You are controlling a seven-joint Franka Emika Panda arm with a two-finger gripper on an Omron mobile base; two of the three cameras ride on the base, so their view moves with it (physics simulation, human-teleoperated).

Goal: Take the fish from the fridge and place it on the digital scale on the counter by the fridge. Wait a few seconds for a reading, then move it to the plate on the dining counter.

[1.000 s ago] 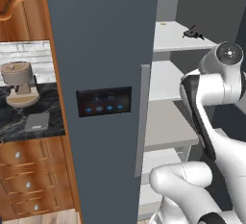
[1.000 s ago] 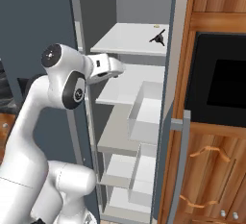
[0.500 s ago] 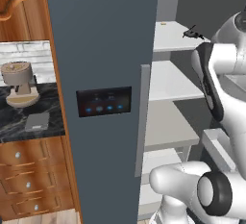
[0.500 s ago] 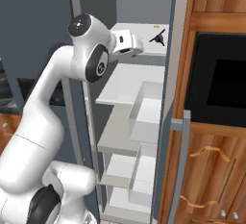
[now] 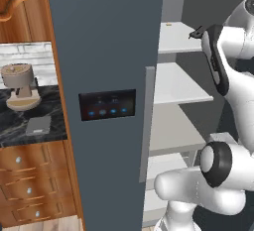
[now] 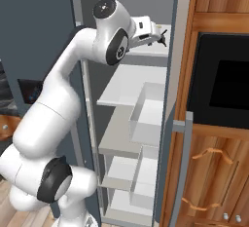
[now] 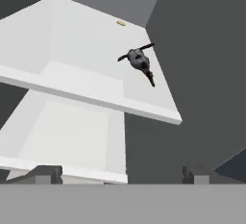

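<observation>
**Reaching for the fish, nothing weighed yet**

Left base view: one digital scale (image 5: 38,125) lies bare on the surface (image 5: 20,131) beside the fridge (image 5: 106,66), so weighing and plating are, I judge, all still ahead.

Right base view: my fingers (image 6: 160,35) are at the upper shelf (image 6: 151,50).

Hand view: my fingers (image 7: 120,172) spread wide, holding nothing. One fish (image 7: 139,62) lies on that shelf, well apart from them.

Glossy white rounded arm (image 6: 58,104); dark grey round joint caps; small dark hand (image 7: 120,172) fingertips
</observation>
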